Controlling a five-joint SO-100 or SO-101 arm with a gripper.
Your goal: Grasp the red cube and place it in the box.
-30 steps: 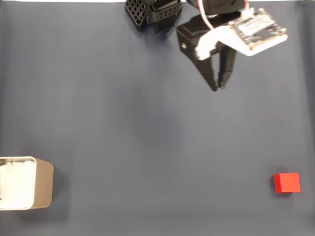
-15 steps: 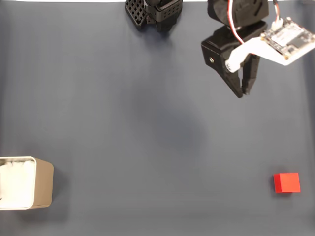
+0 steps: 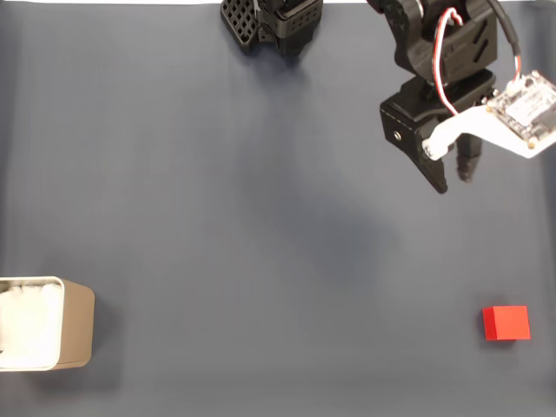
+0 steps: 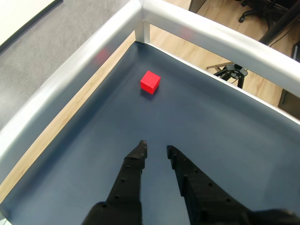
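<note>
Risk: with the jaws [image 4: 156, 148] only slightly apart and empty, well short of the red cube [image 3: 506, 322] lying near a railed corner of the dark surface [image 3: 261, 217], a descent without wider opening could knock it aside, far from the box [image 3: 43, 323]

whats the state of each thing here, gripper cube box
gripper: open a little, holding nothing, in the air short of the cube
red cube: flat on the dark mat, untouched, not in the box
box: upright at the left edge of the fixed view, top open, white lining inside, no cube in it
</note>
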